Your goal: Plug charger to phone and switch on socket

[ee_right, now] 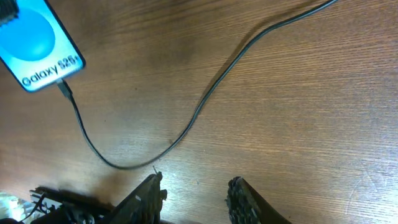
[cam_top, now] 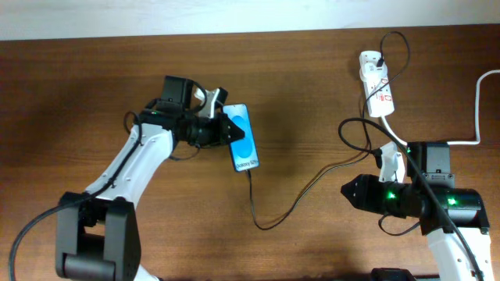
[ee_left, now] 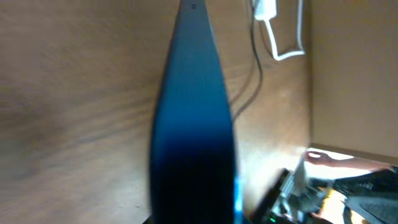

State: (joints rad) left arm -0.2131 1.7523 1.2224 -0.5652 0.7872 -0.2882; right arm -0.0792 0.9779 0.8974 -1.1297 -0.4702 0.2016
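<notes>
The phone (cam_top: 245, 148) is held up above the wooden table with its blue screen up and the "Galaxy S25+" end (ee_right: 53, 70) toward the front. My left gripper (cam_top: 232, 129) is at its far left edge and looks shut on it. The left wrist view shows the phone (ee_left: 193, 124) edge-on, running out from between the jaws, with the fingers themselves hidden. The charger's small black plug (ee_right: 64, 89) sits in the phone's near end. Its thin black cable (cam_top: 275, 222) curves right toward the socket (cam_top: 377, 87), a white strip at the back right. My right gripper (ee_right: 198, 182) hovers open over bare wood, holding nothing.
A thick white cord (cam_top: 478, 101) runs from the socket along the right edge. Black cable loops (cam_top: 400, 47) lie around the socket. The right arm's body (cam_top: 426, 199) sits at the front right, the left arm's base (cam_top: 94, 234) at the front left.
</notes>
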